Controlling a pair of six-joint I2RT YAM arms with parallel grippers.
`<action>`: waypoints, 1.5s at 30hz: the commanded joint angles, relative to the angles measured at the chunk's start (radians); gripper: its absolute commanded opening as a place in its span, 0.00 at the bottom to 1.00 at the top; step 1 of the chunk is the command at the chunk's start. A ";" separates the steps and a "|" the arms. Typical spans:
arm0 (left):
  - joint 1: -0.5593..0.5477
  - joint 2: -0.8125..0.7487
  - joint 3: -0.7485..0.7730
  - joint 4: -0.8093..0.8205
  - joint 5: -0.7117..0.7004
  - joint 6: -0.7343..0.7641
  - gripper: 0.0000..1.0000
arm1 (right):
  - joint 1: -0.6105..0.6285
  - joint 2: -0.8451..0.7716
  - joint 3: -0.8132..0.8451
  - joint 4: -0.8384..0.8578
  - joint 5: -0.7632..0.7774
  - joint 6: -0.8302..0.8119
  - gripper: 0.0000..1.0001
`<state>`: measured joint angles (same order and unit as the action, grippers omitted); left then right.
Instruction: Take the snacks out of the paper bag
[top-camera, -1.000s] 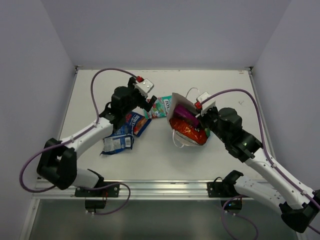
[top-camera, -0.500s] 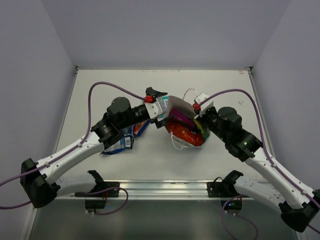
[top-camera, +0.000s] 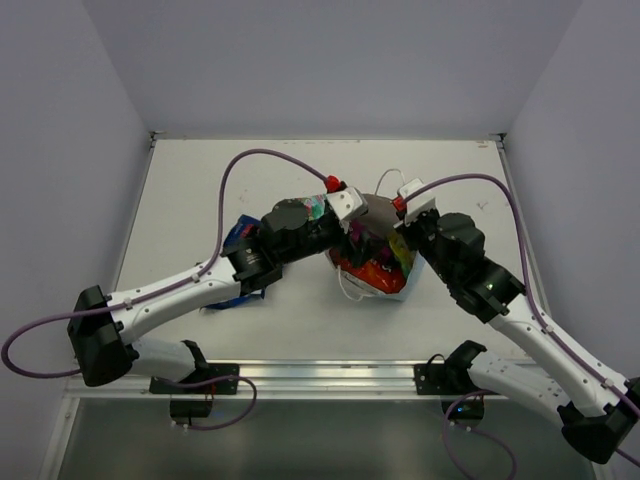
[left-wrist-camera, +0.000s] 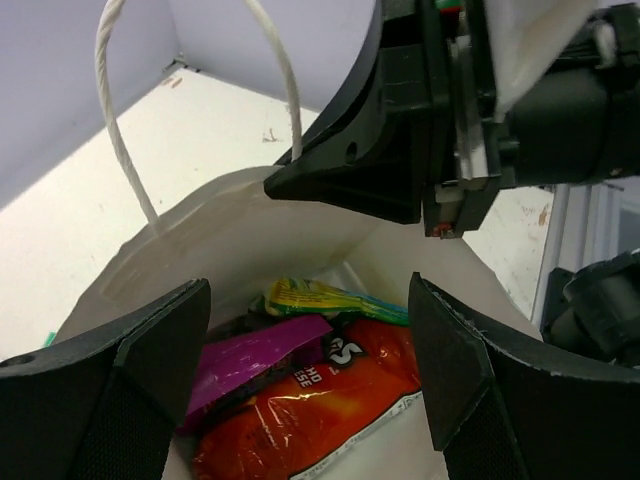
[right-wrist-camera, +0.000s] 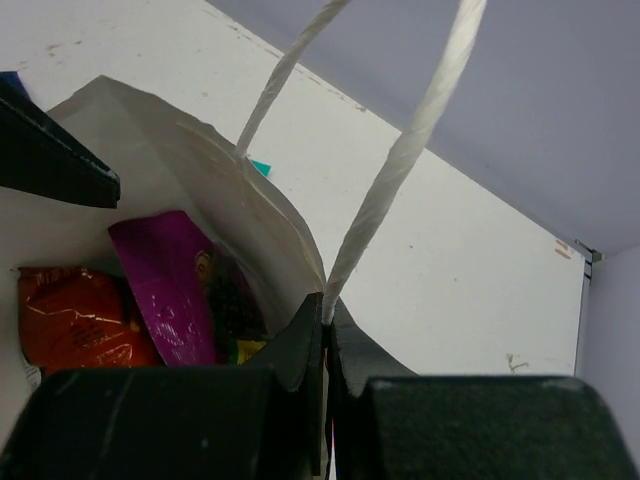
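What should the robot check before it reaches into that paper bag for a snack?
1. Bag mouth held open: ok. The right gripper is shut on the rim of the paper bag.
2. The left gripper is open: ok, its fingers are spread over the mouth.
3. A packet lined up between them: ok. The orange-red packet and the magenta packet lie just below.
4. Handle cord apart from the left fingers: ok.
5. Room between the two grippers: cannot tell; they are close together.
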<state>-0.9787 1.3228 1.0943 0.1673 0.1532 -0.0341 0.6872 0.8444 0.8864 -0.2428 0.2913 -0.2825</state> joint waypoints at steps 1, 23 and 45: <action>-0.012 0.018 0.055 0.046 -0.128 -0.200 0.85 | 0.006 -0.019 0.059 0.203 0.077 -0.030 0.00; -0.015 0.130 0.055 0.067 -0.328 -0.411 0.85 | 0.161 0.028 -0.119 0.753 0.405 -0.255 0.00; -0.032 0.299 0.062 0.074 -0.339 -0.716 0.69 | 0.184 -0.044 -0.135 0.398 0.275 0.109 0.00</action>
<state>-1.0073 1.6024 1.1210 0.1986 -0.1318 -0.7265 0.8639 0.8211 0.6876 0.1425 0.6067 -0.2260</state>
